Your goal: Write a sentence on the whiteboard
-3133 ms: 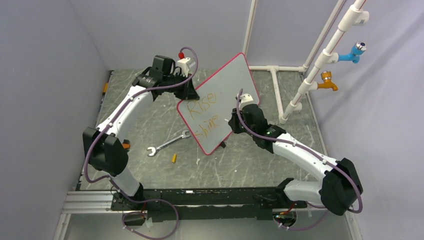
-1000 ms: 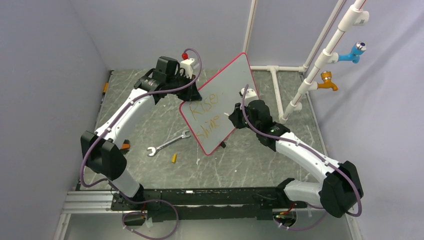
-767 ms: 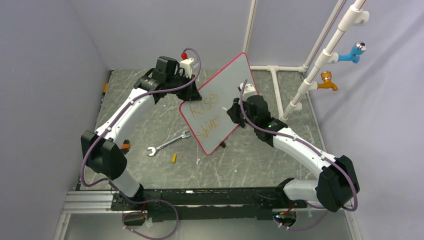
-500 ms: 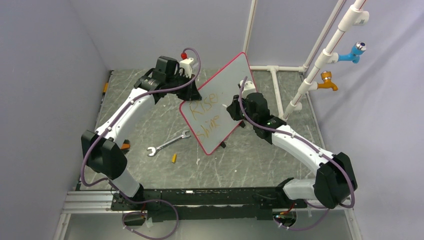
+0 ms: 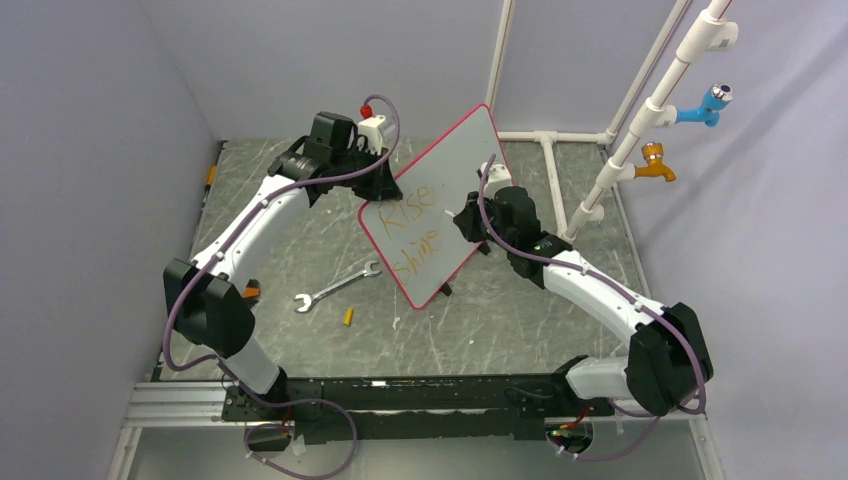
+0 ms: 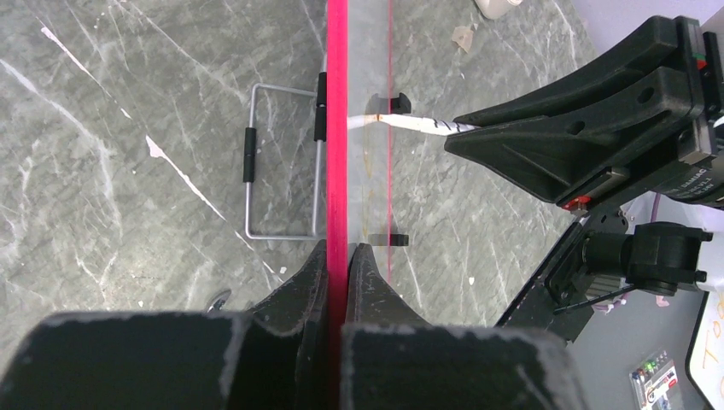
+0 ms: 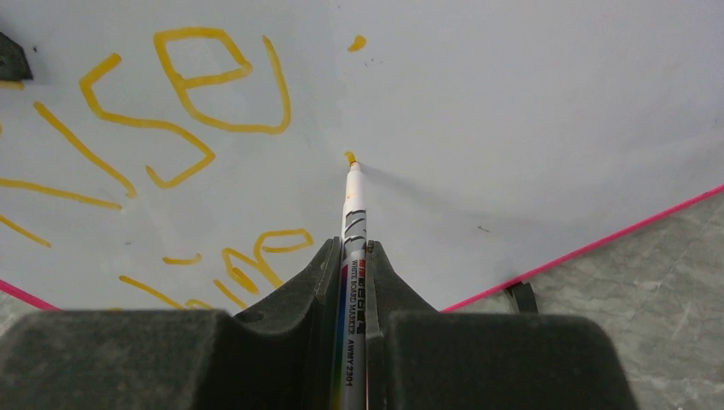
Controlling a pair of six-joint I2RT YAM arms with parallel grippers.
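Observation:
The whiteboard [image 5: 450, 165], white with a red-pink rim, stands tilted at the table's middle back. My left gripper [image 5: 384, 186] is shut on its left rim [image 6: 338, 128], one finger on each face [image 6: 339, 256]. The sentence [image 5: 411, 228] shows in orange in two rows, "Rise" above "shine" [image 7: 192, 90]. My right gripper [image 7: 354, 252] is shut on a white whiteboard marker [image 7: 353, 231]. Its orange tip rests on the board [image 7: 529, 102] to the right of the written rows. In the top view the right gripper [image 5: 466, 218] is at the board's right half.
A wrench [image 5: 336, 285] and a small yellow cap [image 5: 348, 316] lie on the grey table in front of the board. A white pipe frame [image 5: 603, 172] with a blue tap [image 5: 708, 103] and an orange tap [image 5: 655, 164] stands at the right. A wire stand [image 6: 256, 162] sits behind the board.
My right gripper has carried the marker a little up along the board. The board has shifted a little with the left gripper's hold.

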